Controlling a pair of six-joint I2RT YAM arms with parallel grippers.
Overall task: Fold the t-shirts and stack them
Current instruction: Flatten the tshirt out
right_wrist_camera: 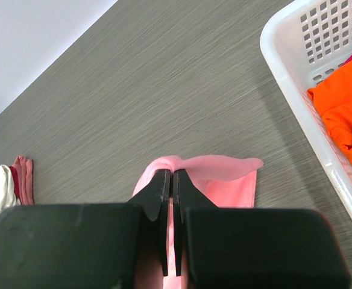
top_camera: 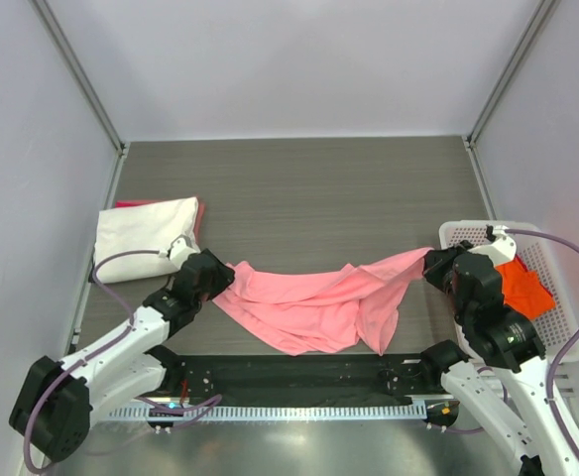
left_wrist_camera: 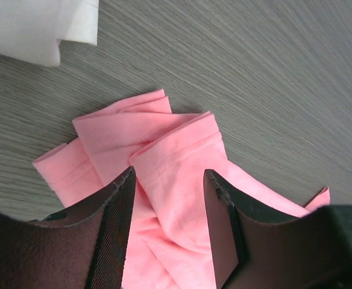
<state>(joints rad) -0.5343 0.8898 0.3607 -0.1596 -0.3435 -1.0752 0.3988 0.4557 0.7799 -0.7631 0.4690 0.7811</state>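
Between the half-parted fingers of the left tool (left_wrist_camera: 169,223) lies a hemmed, bunched corner of the light pink cotton t-shirt (top_camera: 309,302). The fingers stand on either side of the fold without pinching it, so I judge this end rests on the grey wood-grain tabletop (top_camera: 319,188) rather than being held.

At the far end of the garment from that tool, the right tool (right_wrist_camera: 171,180) is clamped tight on the opposite corner. A lip of pink cloth is squeezed between its closed fingers and is raised well off the surface. That grip probably keeps the shirt drawn out across the gap between the two tools, ready to be spread flat for folding; the middle sags in loose wrinkles.

Beyond and outboard of the left tool, a folded cream-white t-shirt (top_camera: 146,236) sits on a red t-shirt (right_wrist_camera: 24,180), apparently the stack under way. Just outboard of the right tool, a bright orange t-shirt (top_camera: 522,286) waits in the white plastic mesh basket (right_wrist_camera: 293,84).

Both arms reach forward, wrists tipped down and turned inward toward each other.
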